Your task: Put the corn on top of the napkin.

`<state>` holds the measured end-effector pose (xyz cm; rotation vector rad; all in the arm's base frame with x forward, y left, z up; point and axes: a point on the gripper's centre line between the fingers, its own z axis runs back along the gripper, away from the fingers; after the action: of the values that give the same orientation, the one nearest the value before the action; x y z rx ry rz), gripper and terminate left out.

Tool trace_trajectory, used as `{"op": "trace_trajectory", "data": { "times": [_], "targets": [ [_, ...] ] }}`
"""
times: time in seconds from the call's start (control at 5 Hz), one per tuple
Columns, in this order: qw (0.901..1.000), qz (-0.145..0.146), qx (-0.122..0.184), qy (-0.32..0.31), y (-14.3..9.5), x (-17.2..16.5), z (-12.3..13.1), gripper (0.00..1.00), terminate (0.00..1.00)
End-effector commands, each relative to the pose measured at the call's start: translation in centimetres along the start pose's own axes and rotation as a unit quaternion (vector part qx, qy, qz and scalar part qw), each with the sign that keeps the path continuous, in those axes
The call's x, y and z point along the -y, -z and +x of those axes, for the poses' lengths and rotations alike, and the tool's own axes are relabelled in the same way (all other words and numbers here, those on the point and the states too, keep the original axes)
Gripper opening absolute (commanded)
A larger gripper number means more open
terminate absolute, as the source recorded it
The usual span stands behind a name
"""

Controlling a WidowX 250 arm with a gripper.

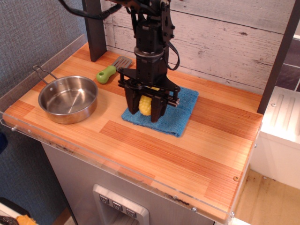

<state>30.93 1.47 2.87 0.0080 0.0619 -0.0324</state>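
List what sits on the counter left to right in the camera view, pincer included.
steel pan → green-handled spatula → pincer shut on the corn, over the blue napkin, which extends furthest right.
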Motion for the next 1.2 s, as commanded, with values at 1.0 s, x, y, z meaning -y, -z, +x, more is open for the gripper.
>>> {"op": "trace_trajectory", "data": {
  "times": [1.0],
  "targets": [
    [0.9969, 0.001, 0.05, 0.061, -6.8, -2.4, -1.3, 1.0, 0.0]
  ]
}}
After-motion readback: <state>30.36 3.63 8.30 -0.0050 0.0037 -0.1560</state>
